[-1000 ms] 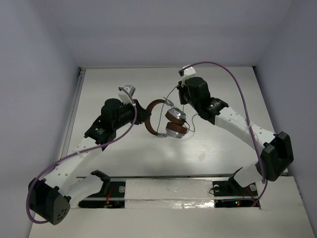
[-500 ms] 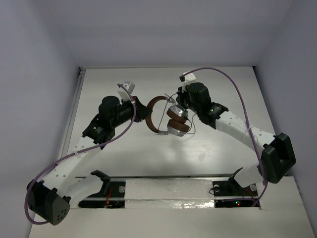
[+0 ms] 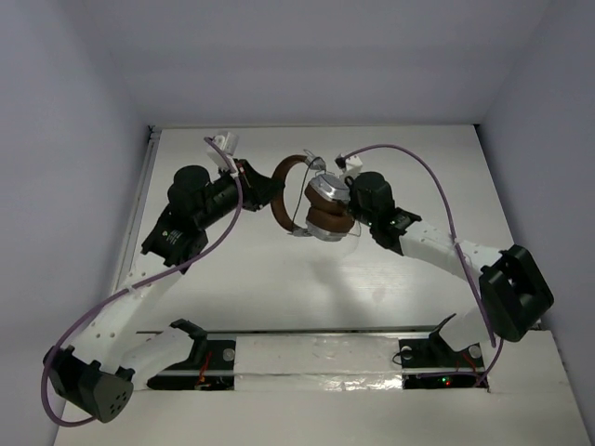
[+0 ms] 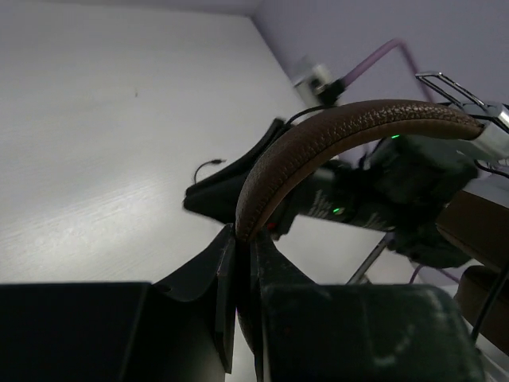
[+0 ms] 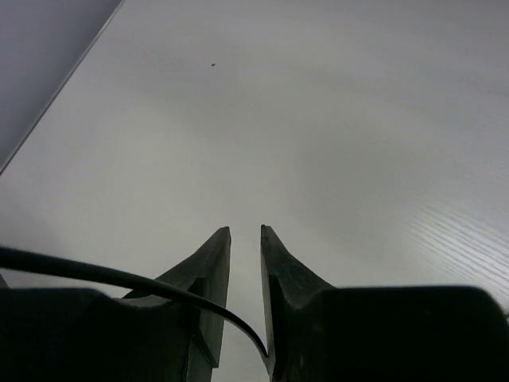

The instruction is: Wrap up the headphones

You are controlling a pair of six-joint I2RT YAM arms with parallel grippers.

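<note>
The headphones [image 3: 321,206] hang above the middle of the table, brown headband [image 3: 282,190] to the left, silver earcups to the right. My left gripper [image 3: 268,186] is shut on the headband [image 4: 334,135]; in the left wrist view its jaws [image 4: 242,239] pinch the leather strap's lower end. My right gripper [image 3: 340,197] sits below the earcups. In the right wrist view its jaws [image 5: 245,231] stand slightly apart, and the thin black cord [image 5: 119,277] runs over the left finger and down into the gap.
A raised rail [image 3: 139,209] runs along the table's left edge, with grey walls on three sides. The arm bases [image 3: 316,358] line the near edge. The right arm's black wrist [image 4: 382,199] fills the space just behind the headband.
The left arm carried the headphones up and toward the back of the table. The right gripper's jaws, shut a second ago, have parted. The left grip on the headband holds.
</note>
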